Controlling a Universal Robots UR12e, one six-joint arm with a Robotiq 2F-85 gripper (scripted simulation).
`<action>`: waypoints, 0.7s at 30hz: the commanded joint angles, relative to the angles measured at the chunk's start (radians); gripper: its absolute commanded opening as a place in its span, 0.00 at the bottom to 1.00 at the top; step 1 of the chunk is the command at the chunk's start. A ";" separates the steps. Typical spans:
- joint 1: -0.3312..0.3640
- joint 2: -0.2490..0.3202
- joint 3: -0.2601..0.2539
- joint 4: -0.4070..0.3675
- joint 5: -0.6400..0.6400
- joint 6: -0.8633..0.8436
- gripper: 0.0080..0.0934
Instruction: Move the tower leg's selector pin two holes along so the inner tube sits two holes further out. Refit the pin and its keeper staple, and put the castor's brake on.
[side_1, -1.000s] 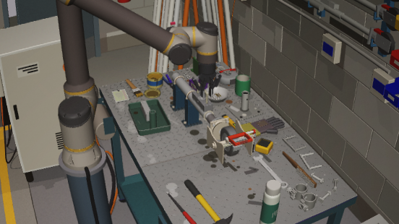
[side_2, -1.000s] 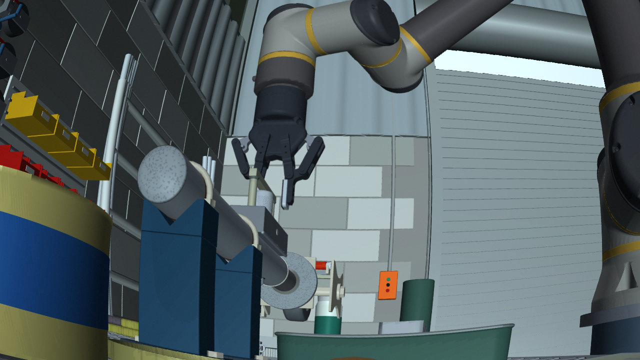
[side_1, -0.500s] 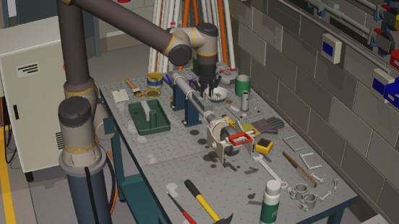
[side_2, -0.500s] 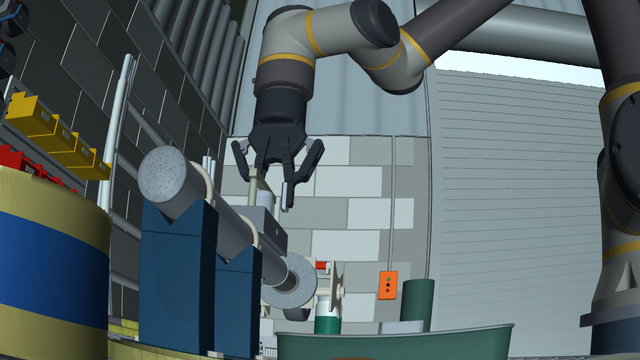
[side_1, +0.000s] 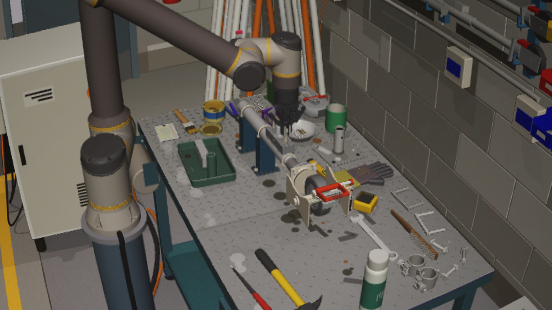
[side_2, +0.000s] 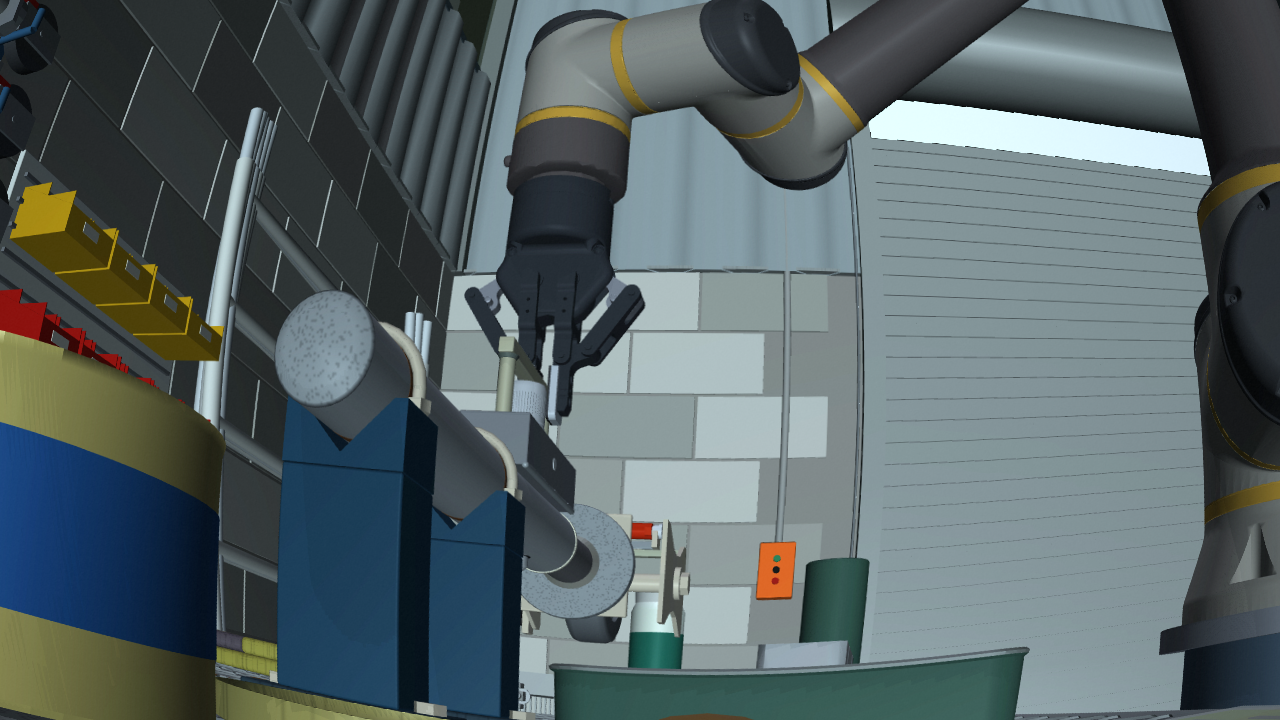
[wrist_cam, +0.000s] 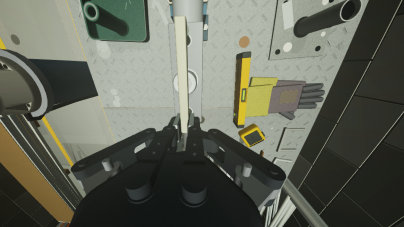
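The selector pin (wrist_cam: 188, 82) is partly hidden under the cream keeper staple (wrist_cam: 181, 76), showing only as a pale round head on the grey collar. The staple's upper end is clamped in my closed gripper (wrist_cam: 183, 124) (side_2: 546, 376), which hangs straight down over the collar. The tower leg (side_1: 265, 132) lies across two blue V-blocks (side_2: 394, 546) with its inner tube reaching toward the castor (side_1: 312, 192). The castor's red brake lever (side_1: 334, 192) sits on the wheel's near side.
A green tray (side_1: 206, 162) lies left of the leg, with a paint tin (side_1: 214, 111) behind it. Right of the leg lie a yellow level (wrist_cam: 242, 87), work gloves (wrist_cam: 285, 96), a tape measure (side_1: 365, 201) and an upright tube on a plate (side_1: 338, 140). The block wall runs close along the bench's right side.
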 joint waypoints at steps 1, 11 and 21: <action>0.000 0.000 -0.001 0.000 0.000 0.000 0.02; 0.000 0.000 -0.001 0.000 0.000 0.000 0.00; 0.000 -0.009 -0.009 0.016 0.000 0.000 0.00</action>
